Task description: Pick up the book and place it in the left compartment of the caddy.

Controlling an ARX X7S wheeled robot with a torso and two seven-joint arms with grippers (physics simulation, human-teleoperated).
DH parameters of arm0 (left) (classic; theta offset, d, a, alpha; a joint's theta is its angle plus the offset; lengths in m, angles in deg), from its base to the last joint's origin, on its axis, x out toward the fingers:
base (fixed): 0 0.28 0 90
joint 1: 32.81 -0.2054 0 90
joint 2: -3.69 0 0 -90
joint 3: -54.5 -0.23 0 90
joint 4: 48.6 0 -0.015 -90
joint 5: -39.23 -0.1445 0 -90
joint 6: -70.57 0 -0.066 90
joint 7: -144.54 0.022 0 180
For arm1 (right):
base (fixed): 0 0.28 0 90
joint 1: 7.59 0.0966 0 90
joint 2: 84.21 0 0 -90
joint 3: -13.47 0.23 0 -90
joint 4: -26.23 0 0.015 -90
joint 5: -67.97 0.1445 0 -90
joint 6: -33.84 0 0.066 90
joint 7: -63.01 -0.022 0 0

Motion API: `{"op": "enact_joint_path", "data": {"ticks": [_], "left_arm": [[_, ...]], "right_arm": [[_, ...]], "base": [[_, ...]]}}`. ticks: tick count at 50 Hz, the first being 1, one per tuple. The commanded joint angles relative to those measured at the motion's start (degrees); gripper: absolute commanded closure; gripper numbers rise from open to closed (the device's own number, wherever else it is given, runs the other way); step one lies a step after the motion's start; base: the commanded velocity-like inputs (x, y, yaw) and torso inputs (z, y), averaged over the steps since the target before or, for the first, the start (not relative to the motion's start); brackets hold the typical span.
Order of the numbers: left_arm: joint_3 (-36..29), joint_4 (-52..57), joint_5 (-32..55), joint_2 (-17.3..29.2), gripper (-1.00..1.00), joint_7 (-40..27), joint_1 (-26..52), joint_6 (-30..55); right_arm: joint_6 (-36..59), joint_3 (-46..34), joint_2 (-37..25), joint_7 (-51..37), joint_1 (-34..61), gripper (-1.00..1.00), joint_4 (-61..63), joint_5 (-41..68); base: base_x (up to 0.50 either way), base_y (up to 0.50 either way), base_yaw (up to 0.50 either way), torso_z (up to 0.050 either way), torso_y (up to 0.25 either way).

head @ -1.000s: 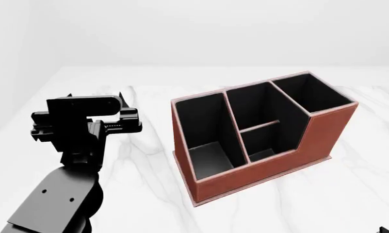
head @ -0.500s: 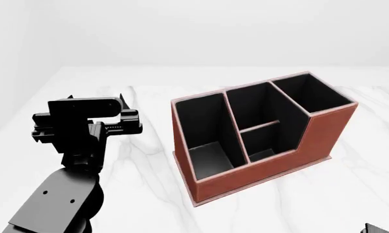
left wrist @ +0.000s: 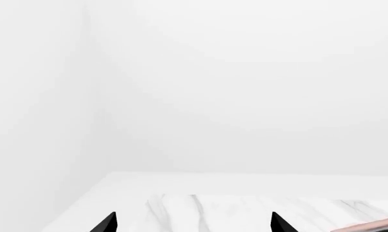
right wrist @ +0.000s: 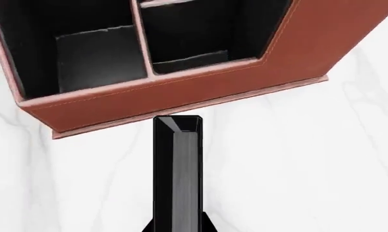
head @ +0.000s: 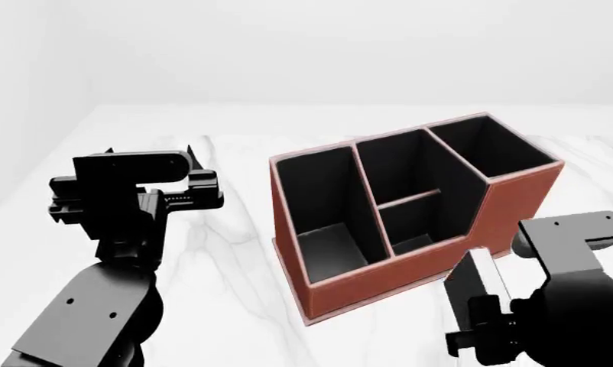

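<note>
Now book (right wrist: 178, 169) held clamped edge-up in right tool (head: 480, 306), just before caddy (head: 510, 202), likely for slotting into left compartment (head: 322, 206); left tool (left wrist: 190, 223) kept apart, idle.

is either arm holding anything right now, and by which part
The right gripper holds the book upright by its near end, in front of the caddy. The left gripper is open and empty.

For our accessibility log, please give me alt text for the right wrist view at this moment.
A thin dark book, held edge-on by the right tool, points toward the low front wall of a reddish-brown caddy on a white marble table. Beyond that wall the black-lined left compartment shows nothing inside.
</note>
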Motion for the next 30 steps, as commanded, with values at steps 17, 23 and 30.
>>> {"op": "enact_joint_path", "data": {"ticks": [17,23,30], "left_arm": [[-1.27,-0.55,-0.12,0.25,-1.0,-0.76,0.66,-0.15],[-1.44,-0.65,-0.07,0.32,-1.0,-0.86,0.86,-0.2],[-1.48,-1.16,-0.03,0.39,-1.0,-0.95,0.96,-0.53]], "right_arm": [[22.45,0.15,24.18,8.72,32.39,1.0,-28.03,-0.45],[26.69,-1.24,30.59,13.77,38.47,1.0,-38.01,-6.28],[30.04,-3.85,39.71,27.73,44.22,1.0,-50.77,-20.14]], "base": [[0.0,0.0,0.0,0.0,0.001],[0.0,0.0,0.0,0.0,0.002],[0.0,0.0,0.0,0.0,0.001]]}}
